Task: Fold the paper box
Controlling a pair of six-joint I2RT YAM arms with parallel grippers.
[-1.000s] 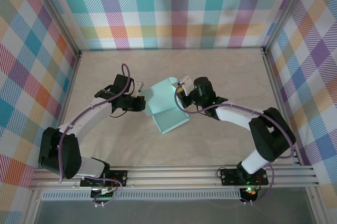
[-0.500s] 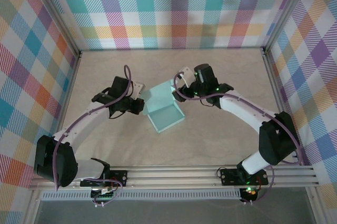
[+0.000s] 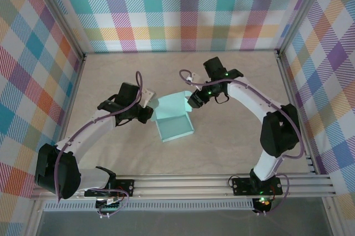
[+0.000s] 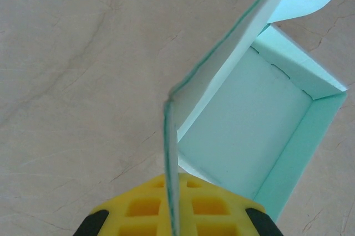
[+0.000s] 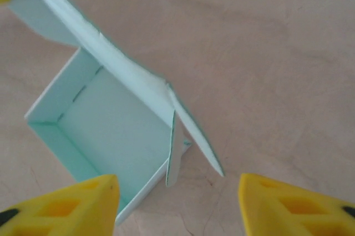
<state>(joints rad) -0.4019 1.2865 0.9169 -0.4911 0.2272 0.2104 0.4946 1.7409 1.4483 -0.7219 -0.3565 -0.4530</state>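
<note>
The paper box (image 3: 175,122) is a pale mint open tray with raised walls, lying mid-table. My left gripper (image 3: 147,112) is at its left side, shut on an upright side flap; in the left wrist view the thin card edge runs between the yellow fingers (image 4: 138,214), with the box's inside (image 4: 244,131) beyond. My right gripper (image 3: 194,100) hovers open over the box's far right corner. In the right wrist view its yellow fingertips (image 5: 66,203) stand wide apart above the box (image 5: 116,131) and a loose corner flap (image 5: 194,136), touching neither.
The beige marble-look table (image 3: 233,147) is ringed by plaid walls (image 3: 183,9) and aluminium posts. A metal rail (image 3: 183,183) crosses the near edge by the arm bases.
My right arm has swung its wrist round to the far side, the gripper ending over the box's far right corner. The box has shifted slightly left and stands squarer. My left gripper keeps its hold.
</note>
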